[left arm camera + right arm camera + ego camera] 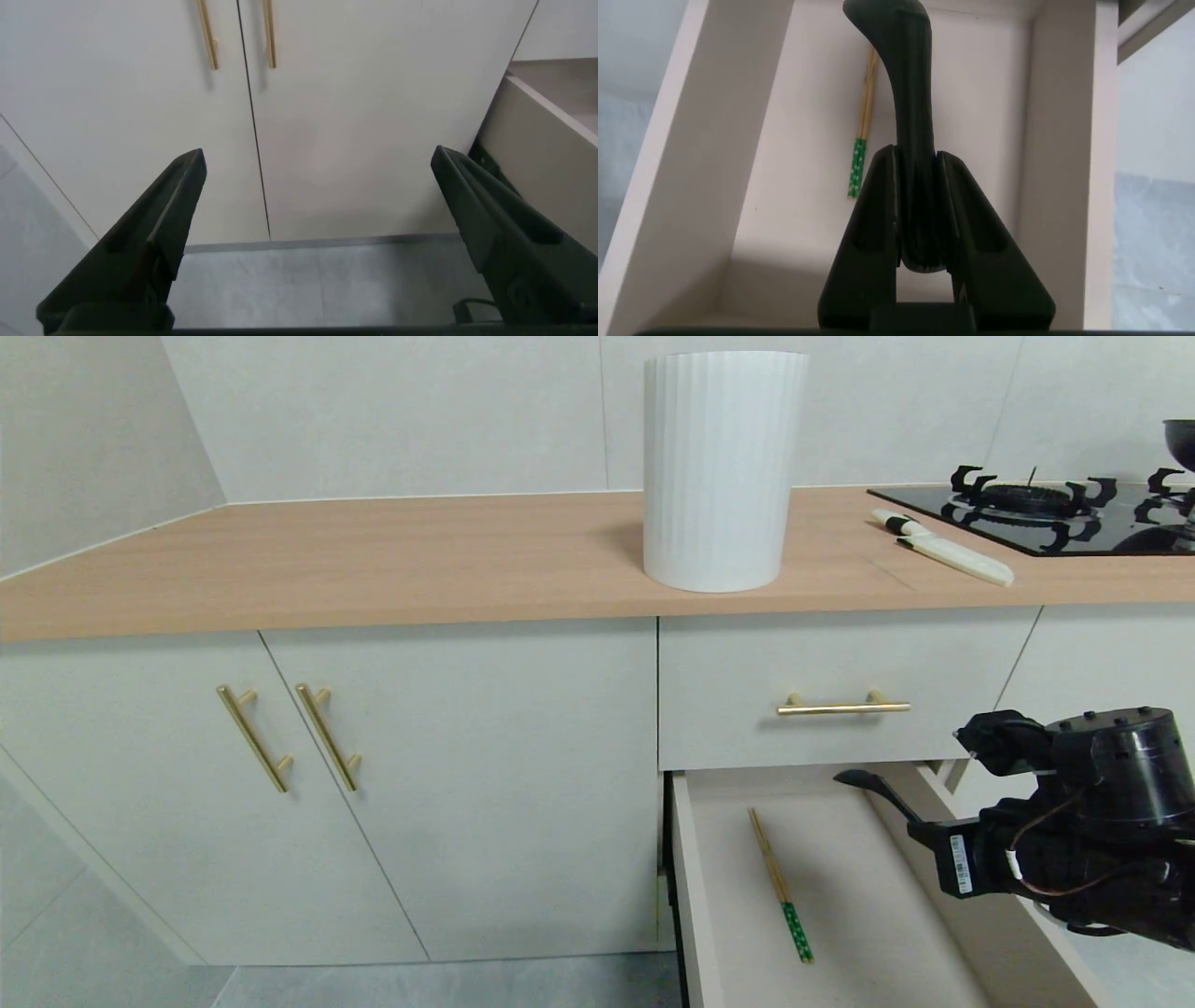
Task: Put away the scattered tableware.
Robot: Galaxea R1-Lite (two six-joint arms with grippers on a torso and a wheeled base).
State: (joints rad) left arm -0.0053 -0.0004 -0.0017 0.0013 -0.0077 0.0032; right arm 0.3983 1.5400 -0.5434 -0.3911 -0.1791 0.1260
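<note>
R gripper [918, 168] clamps black utensil [904, 56] over open drawer [686, 859] w/ chopsticks [780, 889] inside; L gripper [318, 163] spread wide, empty.

Canister [719, 467] set on counter [373, 560]; knife [943, 546] laid at its 3 o'clock, hob [1036, 509] beyond knife at 2 o'clock. Open drawer [695, 896] placed under shut drawer [840, 663], chopsticks [780, 885] laid inside. Spoon [873, 786], clamped in right gripper [924, 831], held over drawer at chopsticks' 2 o'clock. Cabinet doors [373, 784] set at drawer's 9 o'clock.
</note>
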